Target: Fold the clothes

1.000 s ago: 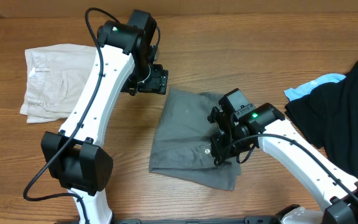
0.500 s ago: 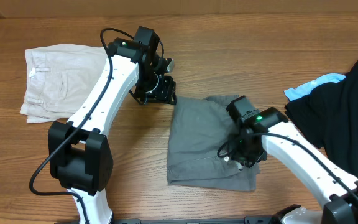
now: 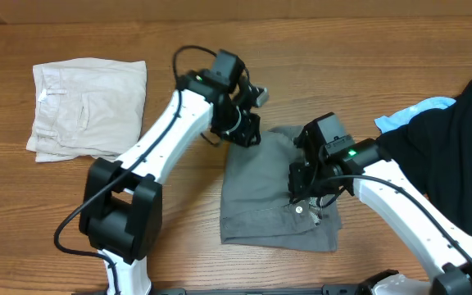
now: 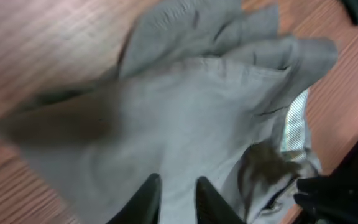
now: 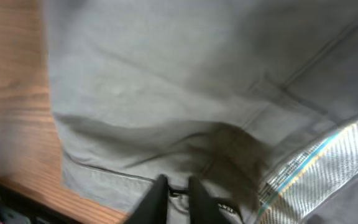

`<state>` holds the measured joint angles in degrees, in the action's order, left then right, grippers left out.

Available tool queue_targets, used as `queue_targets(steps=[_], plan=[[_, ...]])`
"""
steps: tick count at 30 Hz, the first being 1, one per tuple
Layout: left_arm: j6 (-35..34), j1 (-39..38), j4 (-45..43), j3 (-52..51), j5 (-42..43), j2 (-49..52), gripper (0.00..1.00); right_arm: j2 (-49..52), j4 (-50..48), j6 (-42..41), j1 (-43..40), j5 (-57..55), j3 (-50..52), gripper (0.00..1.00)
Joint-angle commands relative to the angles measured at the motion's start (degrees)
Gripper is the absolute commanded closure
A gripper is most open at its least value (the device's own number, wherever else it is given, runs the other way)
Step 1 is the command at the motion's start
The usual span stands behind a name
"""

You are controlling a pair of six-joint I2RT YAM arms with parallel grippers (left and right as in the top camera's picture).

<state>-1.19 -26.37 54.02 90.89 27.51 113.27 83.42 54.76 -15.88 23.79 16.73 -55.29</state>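
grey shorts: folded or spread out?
Folded over, not neat. The grey shorts form a compact doubled patch; the left wrist view shows stacked layers with the waistband lining peeking out at one edge.

Black garment (image 3: 457,156) cut off at right edge, grey shorts (image 4: 185,124) seemingly motion-blurred

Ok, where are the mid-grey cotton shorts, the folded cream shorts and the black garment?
mid-grey cotton shorts (image 3: 256,192), overhead view, bare middle panel.
folded cream shorts (image 3: 88,102), overhead view, centre.
black garment (image 3: 457,139), overhead view, middle of the heap.
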Motion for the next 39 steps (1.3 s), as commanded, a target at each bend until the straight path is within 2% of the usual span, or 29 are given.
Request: queue_targets(steps=[1,6,11,14,21,25,30,31,32,33,37,39], plan=[[-0.15,-0.68,-3.39,-5.51,0.57,-0.13,0.82,3.45,1.49,-4.74,0.24,-0.94,3.74,0.96],[-1.2,-0.66,-10.27,-12.52,0.57,-0.13,0.82,3.82,6.05,-17.16,0.24,-11.63,5.35,0.96],[-2.62,-0.15,-13.86,-15.13,-6.64,-0.13,0.83,3.82,7.26,-19.12,0.24,-13.94,5.35,0.96],[-2.73,2.29,-13.77,-12.52,-8.59,-0.15,0.74,3.82,6.86,-19.1,0.24,-14.14,5.35,0.96],[-4.74,10.34,-7.04,0.5,0.52,-0.15,0.53,3.82,5.97,-17.94,0.24,-14.16,5.35,0.96],[-8.02,13.27,1.09,3.69,0.66,-0.15,0.32,3.8,4.11,-14.71,0.24,-14.16,5.31,0.96],[-4.7,13.33,5.86,0.52,0.66,-0.13,0.27,3.45,3.48,-12.33,0.24,-13.79,3.74,0.95],[-3.45,13.07,5.79,-0.48,0.61,-0.13,0.28,3.28,4.09,-12.15,0.24,-13.42,3.3,0.95],[-2.43,12.81,5.79,-1.22,0.66,-0.13,0.35,2.97,4.83,-12.11,0.24,-12.94,2.82,0.96],[-1.64,12.44,5.79,-2.08,1.14,-0.13,0.47,2.27,5.46,-10.6,0.24,-11.52,2.21,0.96],[2.54,10.97,6.25,-2.78,6.29,-0.13,0.82,-0.13,7.48,-4.87,0.24,0.28,1.2,0.96],[5.11,10.08,6.14,-2.78,9.31,-0.15,0.83,-0.37,9.9,-5.35,0.24,4.22,1.29,0.91]])
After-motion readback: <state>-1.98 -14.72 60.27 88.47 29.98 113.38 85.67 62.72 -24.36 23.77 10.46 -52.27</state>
